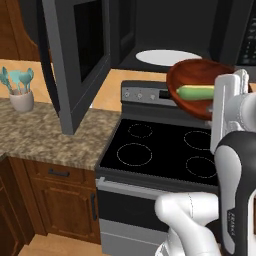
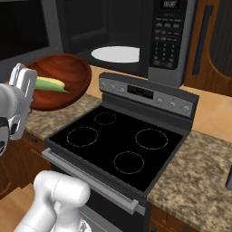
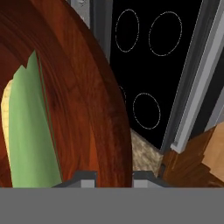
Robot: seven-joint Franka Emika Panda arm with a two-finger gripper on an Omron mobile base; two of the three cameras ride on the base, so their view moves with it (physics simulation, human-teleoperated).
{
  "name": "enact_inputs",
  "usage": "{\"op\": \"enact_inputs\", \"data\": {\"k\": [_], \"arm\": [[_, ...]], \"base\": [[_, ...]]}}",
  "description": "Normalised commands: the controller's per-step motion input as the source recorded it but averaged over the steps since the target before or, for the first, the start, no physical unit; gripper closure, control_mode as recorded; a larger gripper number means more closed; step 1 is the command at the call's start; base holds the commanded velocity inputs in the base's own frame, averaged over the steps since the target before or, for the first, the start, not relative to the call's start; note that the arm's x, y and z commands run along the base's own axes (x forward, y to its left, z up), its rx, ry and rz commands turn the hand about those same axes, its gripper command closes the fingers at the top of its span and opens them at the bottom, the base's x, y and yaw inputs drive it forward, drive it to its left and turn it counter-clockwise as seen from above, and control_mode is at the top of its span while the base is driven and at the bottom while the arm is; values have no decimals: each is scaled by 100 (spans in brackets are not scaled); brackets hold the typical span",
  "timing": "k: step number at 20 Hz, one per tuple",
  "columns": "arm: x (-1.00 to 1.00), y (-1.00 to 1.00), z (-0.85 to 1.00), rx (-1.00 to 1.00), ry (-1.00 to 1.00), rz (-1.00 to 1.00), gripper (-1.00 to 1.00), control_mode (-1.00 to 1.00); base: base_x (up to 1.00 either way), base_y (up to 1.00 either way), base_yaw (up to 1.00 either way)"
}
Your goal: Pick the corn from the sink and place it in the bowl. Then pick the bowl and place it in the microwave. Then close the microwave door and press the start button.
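The reddish-brown bowl [image 1: 192, 105] hangs tilted in the air in front of the stove. The corn [image 1: 196, 92] lies inside it, yellow with a green husk. My gripper [image 1: 214, 107] is shut on the bowl's near rim, and in the hand view the rim [image 3: 94, 100] runs between my fingertips [image 3: 85, 177] with the corn [image 3: 30, 131] to the left. The black microwave [image 2: 165, 36] stands with its door [image 1: 75, 55] swung open to the left and its white turntable [image 1: 167, 57] bare. From the right I see the bowl [image 2: 61, 79], the corn [image 2: 50, 84] and my gripper [image 2: 31, 96]. The sink is out of view.
A grey-fronted stove with a black cooktop [image 1: 165, 145] lies beyond the bowl, lower down. A granite counter [image 1: 45, 135] runs to its left, with a white holder of teal utensils [image 1: 21, 97]. More granite counter [image 2: 195, 181] lies to the stove's right.
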Motion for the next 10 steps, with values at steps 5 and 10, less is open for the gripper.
{"op": "enact_inputs", "data": {"k": [5,10], "arm": [[7,-4,44,-2,-5,0,100,-100],[71,-22,26,0,-1,0,100,-100]], "base": [[0,0,0],[0,0,0]]}}
